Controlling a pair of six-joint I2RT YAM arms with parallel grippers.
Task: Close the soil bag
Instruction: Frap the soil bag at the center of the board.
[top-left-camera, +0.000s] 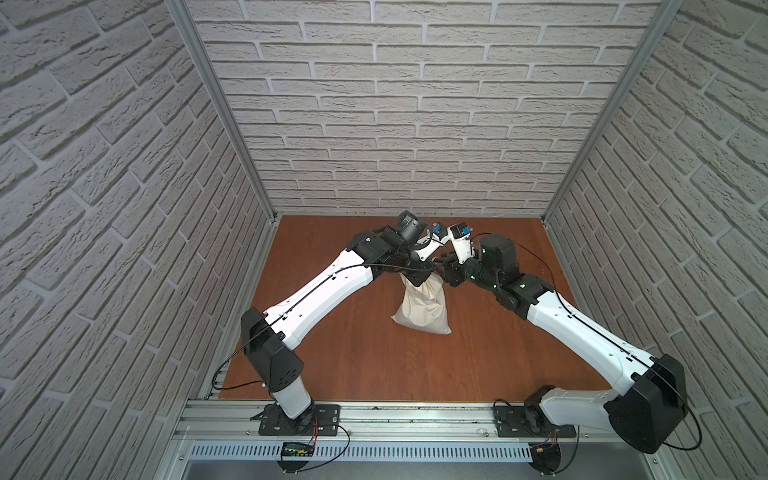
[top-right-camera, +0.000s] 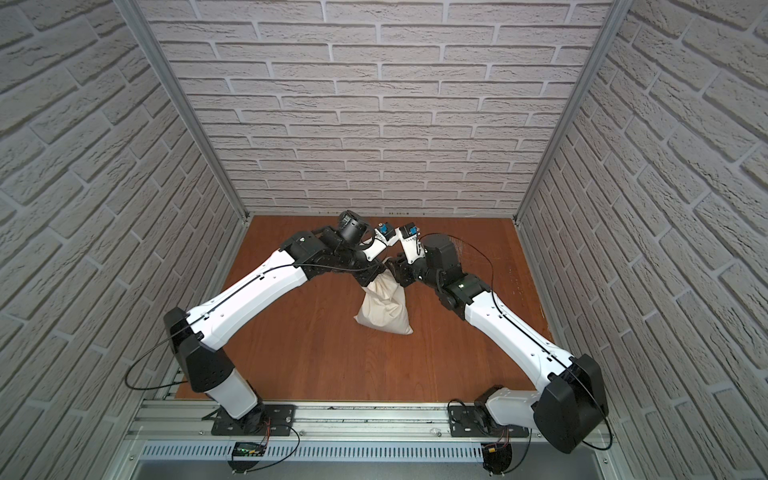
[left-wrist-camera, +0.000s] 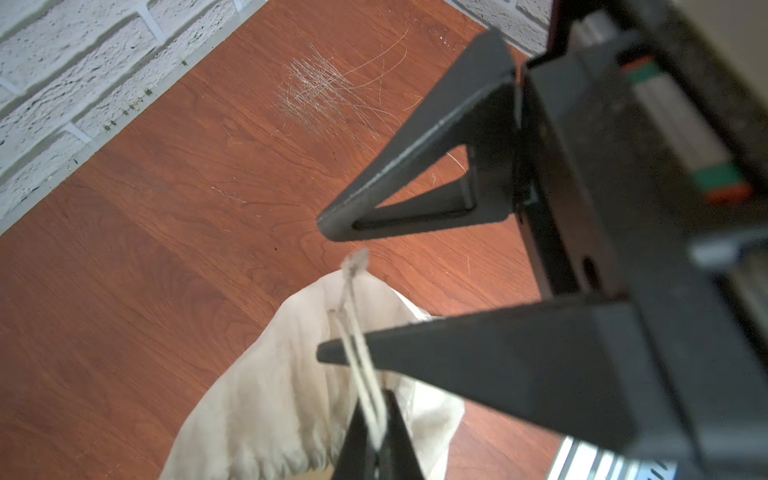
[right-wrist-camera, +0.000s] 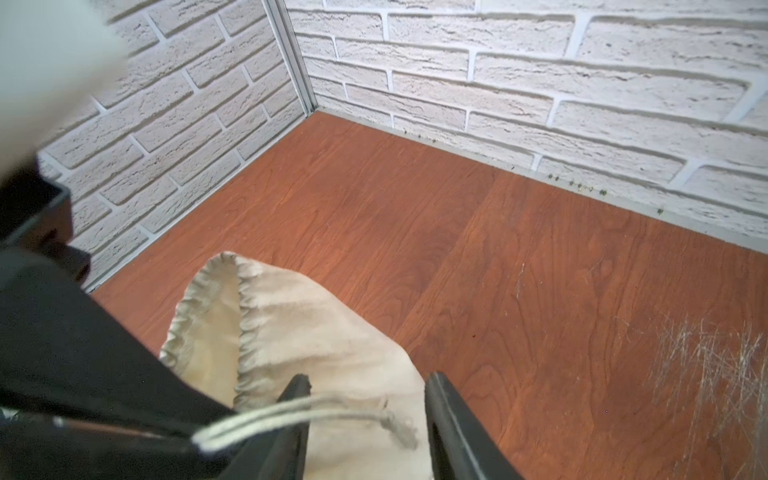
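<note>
Soil bag (top-left-camera: 424, 309) on the table (top-left-camera: 353, 357) — near its middle.

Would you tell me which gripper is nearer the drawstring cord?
Left: the left gripper is shut on the cord; the right gripper, jaws open, straddles its knotted end.

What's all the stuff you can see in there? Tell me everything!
soil bag: one, cream, middle of the table
cord: one, pale, from the bag's rim
table: one, reddish-brown wood, under everything
scratches: one patch, whitish, on the table
walls: three, white brick, around the table
left gripper: one, black, shut on the cord
right gripper: one, black, open, jaws astride the cord
</note>
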